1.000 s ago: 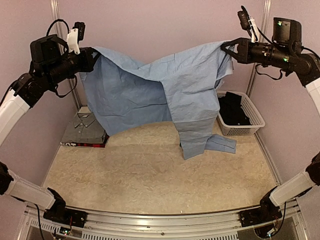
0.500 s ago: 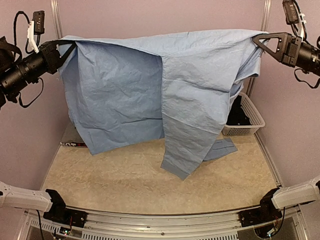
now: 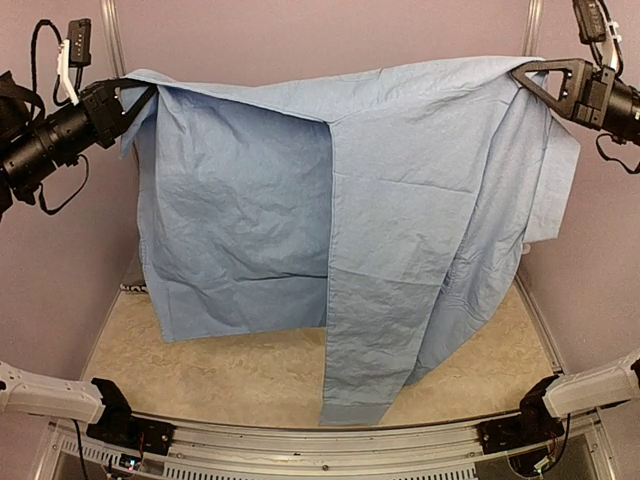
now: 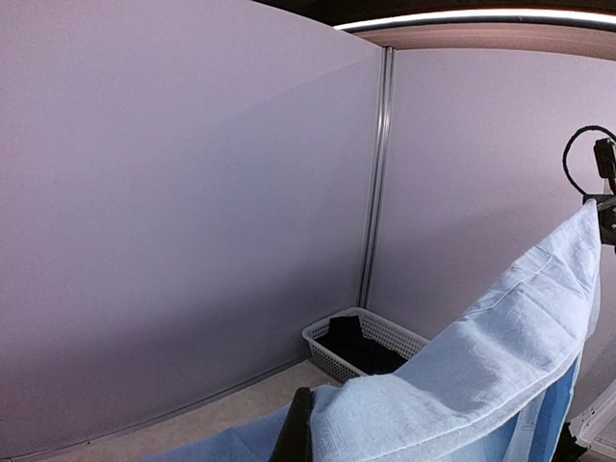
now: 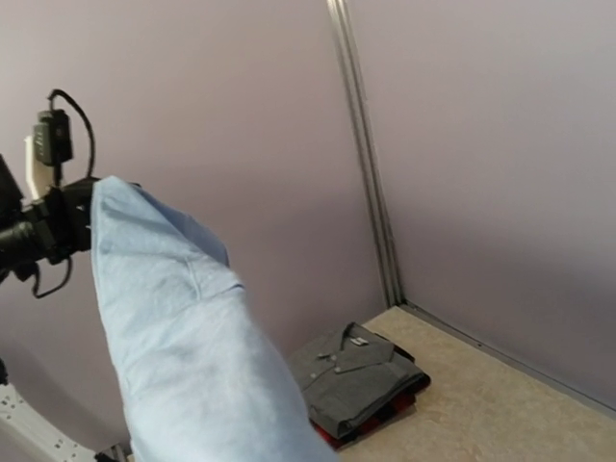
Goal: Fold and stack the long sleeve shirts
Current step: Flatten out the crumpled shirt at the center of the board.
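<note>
Light blue shirt (image 3: 400, 190) is hung over the counter (image 3: 230, 385), its long axis stretched side to side, pinched at opposite top corners by the left end effector (image 3: 140, 90) and right end effector (image 3: 521, 73).

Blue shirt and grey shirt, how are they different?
The blue shirt hangs spread out in the air; the grey shirt lies folded flat. The left gripper and right gripper hold the blue shirt; no gripper holds the grey shirt. Both are cloth shirts.
</note>
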Controlling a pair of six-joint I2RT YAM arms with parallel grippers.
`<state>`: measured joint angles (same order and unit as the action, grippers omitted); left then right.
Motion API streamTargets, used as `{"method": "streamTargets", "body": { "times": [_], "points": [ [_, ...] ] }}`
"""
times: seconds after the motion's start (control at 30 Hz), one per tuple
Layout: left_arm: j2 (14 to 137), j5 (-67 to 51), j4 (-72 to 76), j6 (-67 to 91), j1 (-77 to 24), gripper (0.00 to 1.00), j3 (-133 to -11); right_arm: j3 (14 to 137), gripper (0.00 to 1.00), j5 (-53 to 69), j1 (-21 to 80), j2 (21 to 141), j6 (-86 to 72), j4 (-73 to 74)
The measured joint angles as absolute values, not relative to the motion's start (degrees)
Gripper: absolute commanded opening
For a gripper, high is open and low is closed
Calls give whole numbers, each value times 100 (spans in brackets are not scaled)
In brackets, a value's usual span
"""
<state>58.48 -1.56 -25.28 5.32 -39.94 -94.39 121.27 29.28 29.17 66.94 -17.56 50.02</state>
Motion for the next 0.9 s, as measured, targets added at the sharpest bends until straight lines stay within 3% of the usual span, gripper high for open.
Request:
{"method": "streamTargets", "body": {
  "times": [0.57,0.9],
  "points": [
    [7369,672,-2493,502,-3326,0,-9478,11369,0,777,2912,7415,-1592,4759],
    [7109,346,-2512,504,-3354,0,-9421,11480,0,1212,2910,7496,-1531,4700]
  ]
}}
